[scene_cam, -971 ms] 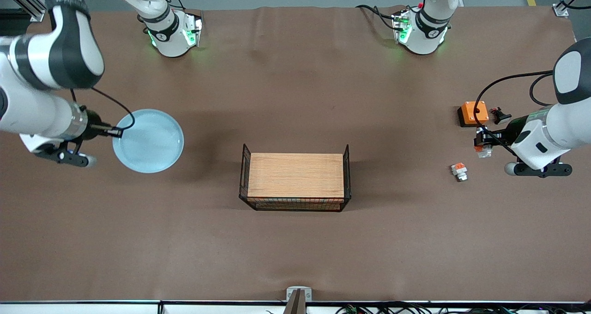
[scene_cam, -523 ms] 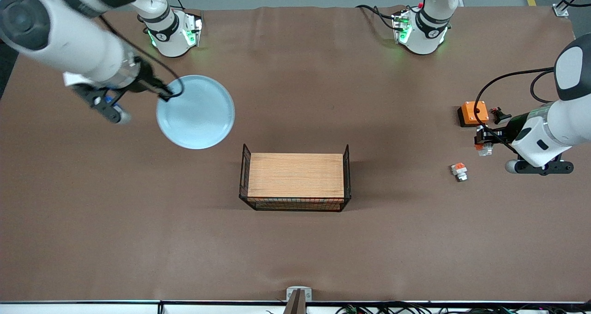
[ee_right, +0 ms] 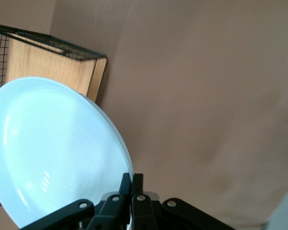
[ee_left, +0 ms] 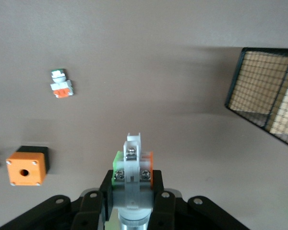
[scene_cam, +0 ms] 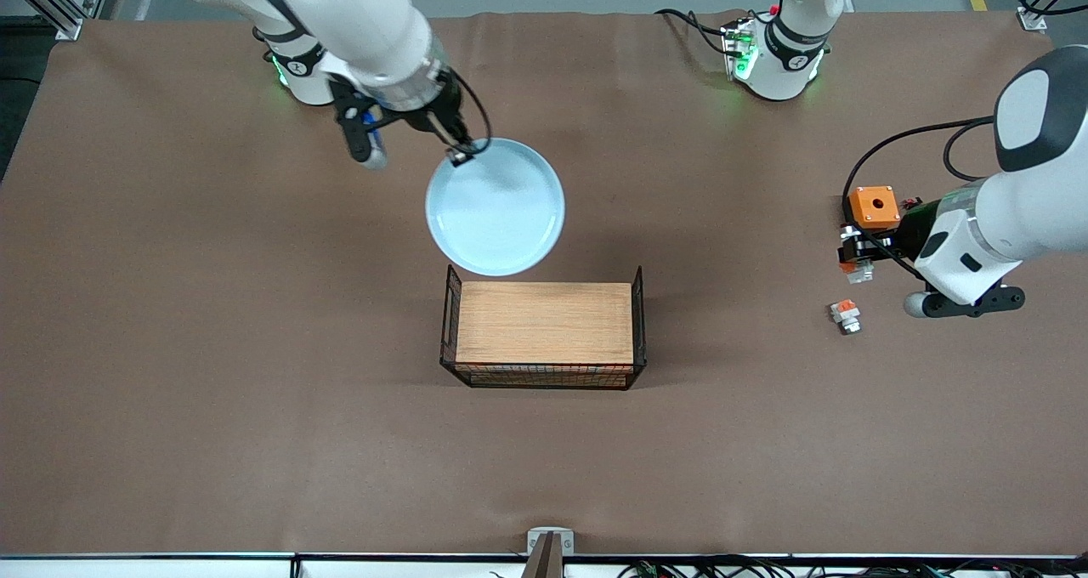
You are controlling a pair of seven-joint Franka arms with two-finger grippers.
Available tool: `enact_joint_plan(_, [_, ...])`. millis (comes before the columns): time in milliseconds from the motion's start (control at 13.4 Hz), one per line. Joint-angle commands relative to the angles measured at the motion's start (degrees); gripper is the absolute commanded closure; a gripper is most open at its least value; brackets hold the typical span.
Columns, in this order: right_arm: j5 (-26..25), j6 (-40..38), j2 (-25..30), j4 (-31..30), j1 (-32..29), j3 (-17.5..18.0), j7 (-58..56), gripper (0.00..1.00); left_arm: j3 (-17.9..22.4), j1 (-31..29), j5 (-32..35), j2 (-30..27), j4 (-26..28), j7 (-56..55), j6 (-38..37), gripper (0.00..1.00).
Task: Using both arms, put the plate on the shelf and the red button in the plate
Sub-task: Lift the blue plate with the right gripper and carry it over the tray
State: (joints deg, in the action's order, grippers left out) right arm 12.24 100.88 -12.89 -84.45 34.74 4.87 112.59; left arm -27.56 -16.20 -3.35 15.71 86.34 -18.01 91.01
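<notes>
Front view: right gripper (scene_cam: 459, 153) pinches the plate (scene_cam: 495, 206) by its rim, airborne, its edge overlapping the wire basket's (scene_cam: 543, 335) wall nearer the robots' bases. Left gripper (scene_cam: 857, 255), clamped on the red button (ee_left: 133, 165), hangs over bare table between the orange box (scene_cam: 874, 207) and the stubby white piece (scene_cam: 845, 315).

We see the plate (scene_cam: 495, 206), round, shallow and pale blue with a low rim, held by its edge in the air, its lower edge just above the wooden-topped basket (scene_cam: 544, 323). The red button (ee_left: 133, 173), a small white cylindrical part with an orange-red block on its side, is also held up off the worktop (scene_cam: 170, 348).
</notes>
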Motion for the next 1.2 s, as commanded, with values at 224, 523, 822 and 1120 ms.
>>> enact_joint_plan(224, [0.85,7.22,-7.41,2.01,0.94,-0.82,5.79,1.00,-3.90,1.60,-0.96,1.34,-3.63,-11.59,-0.22,1.00])
enact_joint_plan(523, [0.24,8.72,-13.02,6.57,2.17,-1.09,6.41,1.00,-3.91,3.71,-0.96,2.13,-4.87,-15.12,-0.14,1.00])
enact_joint_plan(822, [-2.04,10.47,-16.46,8.78,2.35,-1.09,6.32,1.00,-3.91,6.08,-1.39,3.18,-6.71,-18.54,-0.05,1.00])
enact_joint_plan(1120, [-4.06,13.20,-18.92,8.78,2.70,-1.18,5.97,1.00,-3.91,7.84,-1.40,3.98,-7.15,-22.32,1.71,1.00])
